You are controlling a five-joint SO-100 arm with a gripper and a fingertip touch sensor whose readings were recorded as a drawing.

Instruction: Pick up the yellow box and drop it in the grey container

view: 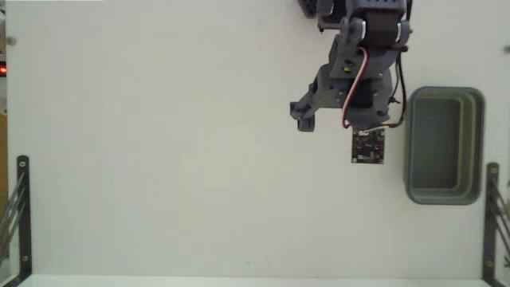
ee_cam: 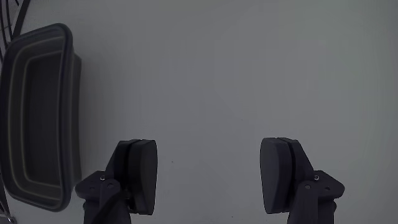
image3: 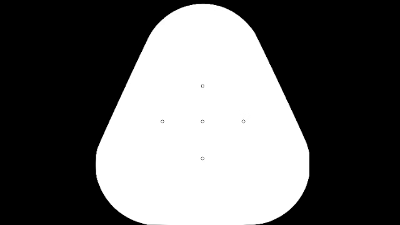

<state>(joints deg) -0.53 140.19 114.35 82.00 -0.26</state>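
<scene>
The grey container [view: 479, 145] stands at the right of the white table in the fixed view, and nothing shows inside it. The wrist view has the same grey container [ee_cam: 73, 118] along its left edge. My gripper [view: 344, 118] hangs from the arm at the top, just left of the container. In the wrist view my gripper [ee_cam: 208, 177] is open, with bare table between its two dark fingers [ee_cam: 138, 174]. The yellow box is out of view in both frames.
Black metal brackets stand at the table's lower left [view: 22, 215] and lower right [view: 493, 215] corners in the fixed view. A small circuit board [view: 368, 146] is mounted on the arm near a red and white wire. A red light [view: 2, 70] glows at the left edge.
</scene>
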